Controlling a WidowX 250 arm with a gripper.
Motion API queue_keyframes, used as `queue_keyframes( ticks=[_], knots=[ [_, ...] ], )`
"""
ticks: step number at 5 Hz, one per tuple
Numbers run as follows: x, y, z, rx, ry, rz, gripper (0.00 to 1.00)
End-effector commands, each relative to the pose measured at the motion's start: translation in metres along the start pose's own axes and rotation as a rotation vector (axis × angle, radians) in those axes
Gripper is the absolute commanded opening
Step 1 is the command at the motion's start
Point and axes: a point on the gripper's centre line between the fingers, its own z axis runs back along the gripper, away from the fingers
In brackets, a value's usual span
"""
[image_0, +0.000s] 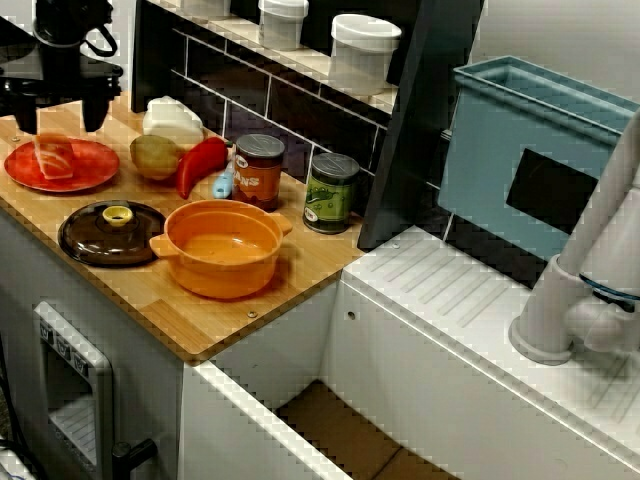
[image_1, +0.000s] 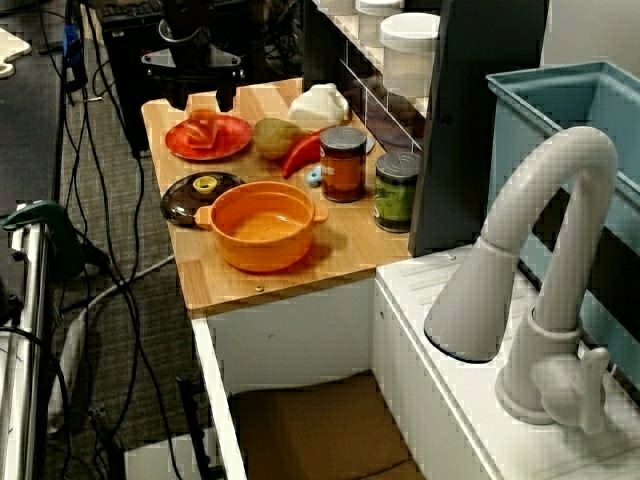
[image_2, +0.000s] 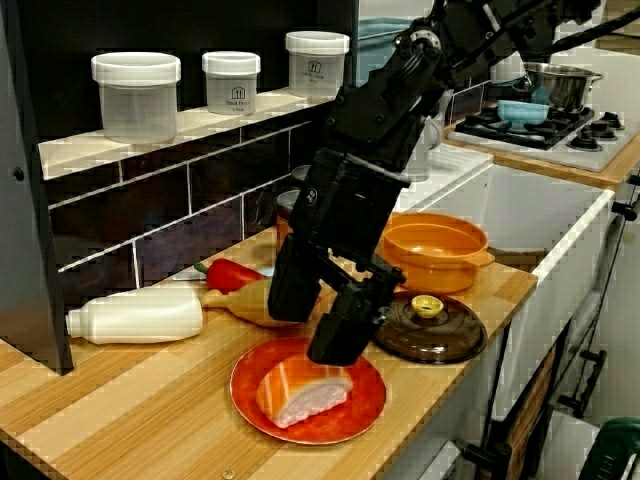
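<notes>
My claw (image_2: 308, 338) hangs spread just above the salmon slice (image_2: 300, 392) on the red plate (image_2: 360, 405); no grip made yet.

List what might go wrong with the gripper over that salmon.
1. The open gripper hangs just above the salmon; a skewed close may pinch only its edge and drop it.
2. The red plate sits near the front edge of the counter; a push could slide it off.
3. The brown lid lies close beside and might get bumped.
</notes>
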Motion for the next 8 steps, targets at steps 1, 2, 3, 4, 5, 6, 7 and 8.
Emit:
queue_keyframes(
  ticks=[1, 2, 3, 4, 5, 6, 7, 8],
  knots=[
    [0.013, 0.009, 0.028, -0.004, -0.021, -0.007, 1.0],
    [0.013, 0.009, 0.023, -0.001, -0.029, -0.006, 1.0],
    [0.013, 0.006, 0.019, 0.0, -0.036, 0.002, 1.0],
    [0.013, 0.002, 0.015, 0.003, -0.042, 0.01, 1.0],
    [0.012, 0.001, 0.009, 0.002, -0.052, 0.008, 1.0],
    [0.01, 0.001, 0.002, 0.013, -0.061, -0.002, 1.0],
    [0.007, 0.003, 0.0, 0.011, -0.069, -0.012, 1.0],
    [0.002, 0.003, -0.004, 0.021, -0.07, -0.048, 1.0]
  ],
)
